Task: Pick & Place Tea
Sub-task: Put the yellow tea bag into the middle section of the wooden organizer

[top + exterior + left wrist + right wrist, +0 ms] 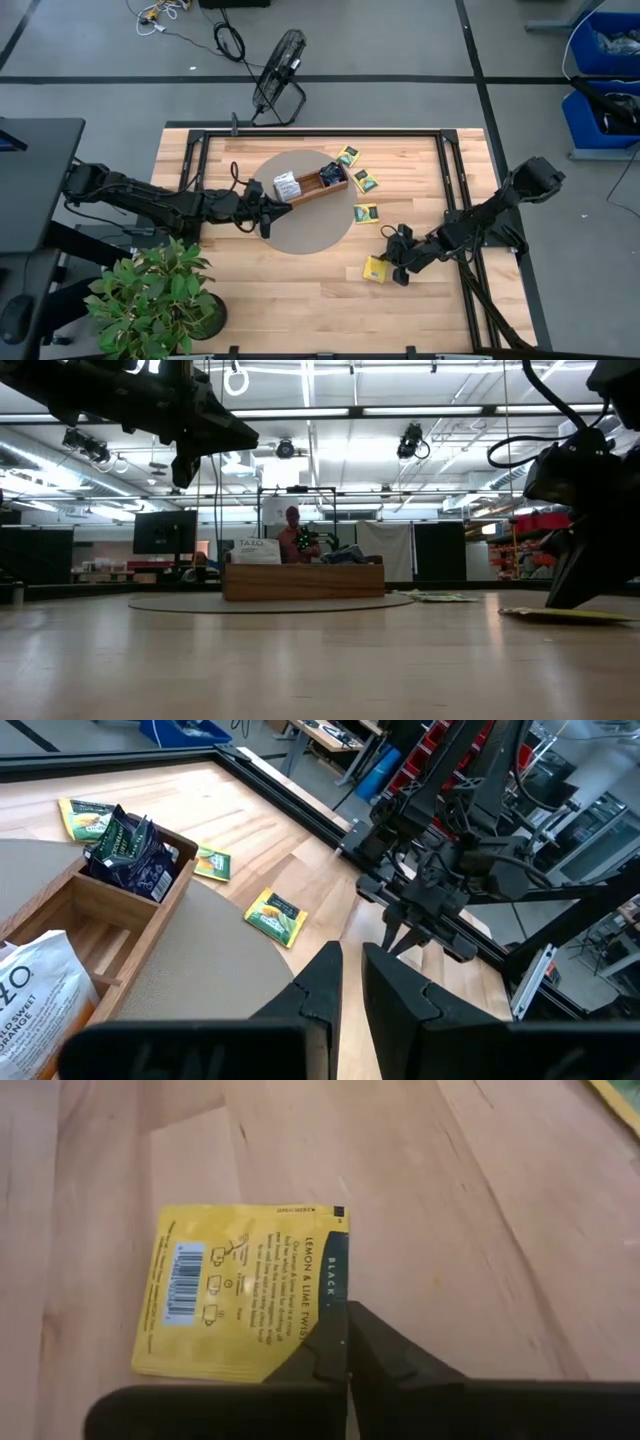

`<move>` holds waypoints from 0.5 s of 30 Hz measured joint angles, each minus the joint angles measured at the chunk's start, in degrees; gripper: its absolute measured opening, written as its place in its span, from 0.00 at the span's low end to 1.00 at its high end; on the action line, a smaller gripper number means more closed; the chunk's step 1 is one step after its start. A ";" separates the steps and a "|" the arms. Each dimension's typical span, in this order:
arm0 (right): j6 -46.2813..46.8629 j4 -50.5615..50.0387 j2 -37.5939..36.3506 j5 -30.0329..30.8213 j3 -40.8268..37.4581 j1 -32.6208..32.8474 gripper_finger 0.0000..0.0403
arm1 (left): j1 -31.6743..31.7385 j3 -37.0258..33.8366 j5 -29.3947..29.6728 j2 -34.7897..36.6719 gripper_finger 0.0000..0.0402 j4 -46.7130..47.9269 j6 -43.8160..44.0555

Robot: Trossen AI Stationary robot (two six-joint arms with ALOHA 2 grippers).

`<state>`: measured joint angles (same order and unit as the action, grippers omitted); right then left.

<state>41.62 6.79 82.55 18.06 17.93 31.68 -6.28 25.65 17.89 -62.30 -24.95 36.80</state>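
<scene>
Because the yellow tea packet [245,1290] is flat, light and flexible, pinch one edge; the right gripper [346,1348] is closed on its edge, well apart from the wooden tray [312,190].

The left gripper [345,982] is nearly closed and empty, above the grey mat beside that tray.

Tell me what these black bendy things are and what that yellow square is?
They are two robot arms at a wooden table. One picture looks down from above, one looks across the table top, and two come from cameras on the arms' wrists. The right claw has pinched shut on the edge of a yellow tea packet lying flat on the wood. The left claw waits above the grey mat, beside the wooden tray that already holds some packets. More green-yellow packets lie loose nearby.
</scene>
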 joint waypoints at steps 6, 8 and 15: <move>-3.72 -3.02 -1.63 -1.46 2.61 -0.08 0.01 | 0.00 0.00 0.00 0.00 0.11 0.02 0.04; -4.66 -5.57 -2.41 -2.47 4.51 -0.47 0.00 | 0.00 0.00 0.00 -0.02 0.11 0.00 0.04; -4.24 -16.63 -4.58 -2.00 10.25 -0.87 0.00 | 0.00 0.00 0.02 0.00 0.11 0.00 0.02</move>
<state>37.38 -9.83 77.97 16.06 28.18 30.81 -6.28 25.65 17.91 -62.30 -24.95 36.81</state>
